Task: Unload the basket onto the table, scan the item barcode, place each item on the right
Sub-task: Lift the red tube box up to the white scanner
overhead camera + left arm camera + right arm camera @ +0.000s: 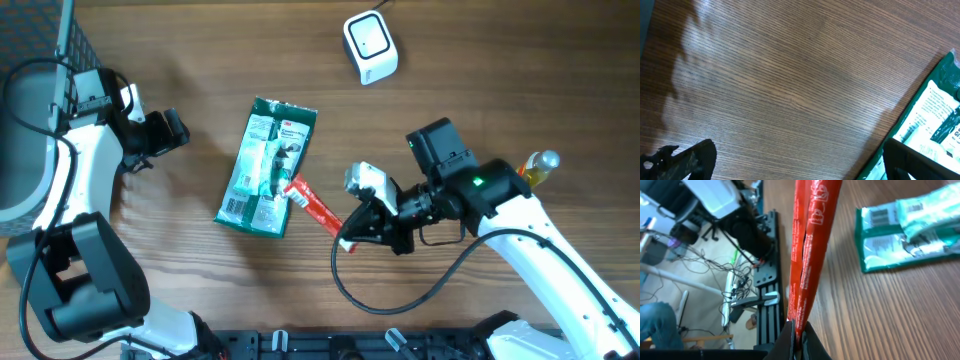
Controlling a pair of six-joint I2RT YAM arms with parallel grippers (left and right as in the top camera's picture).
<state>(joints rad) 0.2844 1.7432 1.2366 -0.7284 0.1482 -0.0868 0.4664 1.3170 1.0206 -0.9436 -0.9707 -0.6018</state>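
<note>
Overhead and wrist views of a wooden bench with two arms.

**Right arm** — reaches in from the lower right. Its jaws are clenched on one end of a long, thin red stick packet. The packet runs diagonally up and to the left from the grip. In the overhead view its free end meets the right edge of a green package; whether the two touch cannot be told. In the right wrist view the red stick packet rises straight out of the pinched jaws at the bottom of the frame, with white print along its length. The green package lies flat on the bench beyond it, two barcodes showing on its face.

**Left arm** — stands at the left side of the bench. Its jaws are released and spread wide, holding nothing, just left of the green package and apart from it. In the left wrist view the two dark fingers sit at the lower corners, bare wood between them, and the green package enters at the right edge.

**Scanner** — a small white unit near the top edge of the bench, well apart from the red stick packet.

**Bottle** — yellow and orange, just beside the right arm at the right side.
</note>
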